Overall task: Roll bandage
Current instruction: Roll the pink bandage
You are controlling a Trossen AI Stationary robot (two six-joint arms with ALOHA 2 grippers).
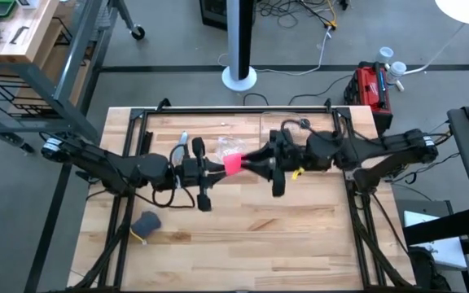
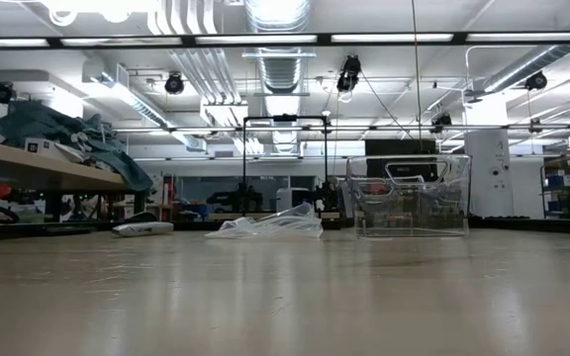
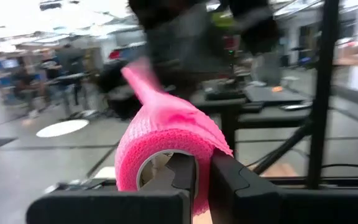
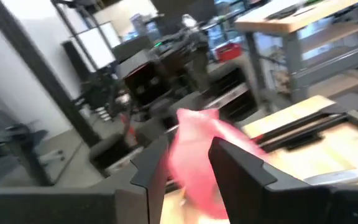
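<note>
The bandage (image 1: 233,163) is a bright pink roll held in the air above the middle of the table (image 1: 243,236), between the two grippers that meet there. In the left wrist view the bandage (image 3: 166,146) shows as a mostly wound coil around a pale core, with a loose tail running off from its top toward the other arm. The left gripper (image 1: 215,168) is closed nearly all the way, its fingers (image 3: 185,180) pinching the wall of the roll at the core opening. The right gripper (image 1: 249,160), just on the far side of the bandage from the left one, has its fingers (image 4: 235,165) partly apart with pink fabric (image 4: 197,158) between them; it is still closing on the free end, though the blur leaves the exact contact uncertain.

The step in hand looks like the winding itself, well advanced, since most of the strip already sits on the coil. The next move probably calls for keeping the tail taut while it is laid around the roll, then pressing the end down so it clings.

Beyond the bandage toward the table's far edge lie a clear plastic bag (image 2: 270,226) and a clear bin (image 2: 409,196); a dark grey-blue lump (image 1: 146,222) lies near the front left corner.
</note>
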